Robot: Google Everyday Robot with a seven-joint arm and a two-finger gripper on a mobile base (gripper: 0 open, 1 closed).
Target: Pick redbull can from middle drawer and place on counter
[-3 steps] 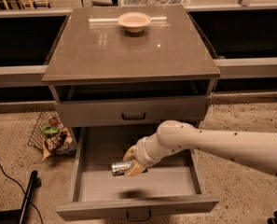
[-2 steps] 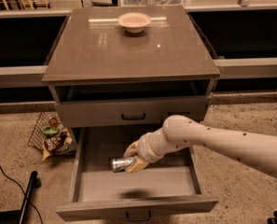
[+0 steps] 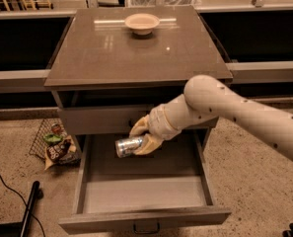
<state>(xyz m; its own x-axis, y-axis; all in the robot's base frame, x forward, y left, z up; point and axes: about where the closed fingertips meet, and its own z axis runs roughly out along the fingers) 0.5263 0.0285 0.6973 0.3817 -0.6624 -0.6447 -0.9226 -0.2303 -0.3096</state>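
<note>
The redbull can (image 3: 127,145) is silver and blue and lies on its side between the fingers of my gripper (image 3: 142,136). The gripper is shut on it and holds it above the floor of the open middle drawer (image 3: 141,194), just in front of the closed drawer front above. My pale arm (image 3: 235,112) reaches in from the right. The glossy grey-brown counter (image 3: 136,48) forms the cabinet's top above.
A pale round bowl (image 3: 142,22) stands at the back of the counter. A wire basket with snack packets (image 3: 57,144) sits on the floor left of the cabinet. A black cable and a dark pole (image 3: 27,209) lie at lower left.
My gripper has lifted the can up off the drawer floor and slightly back toward the cabinet. The arm has risen with it.
</note>
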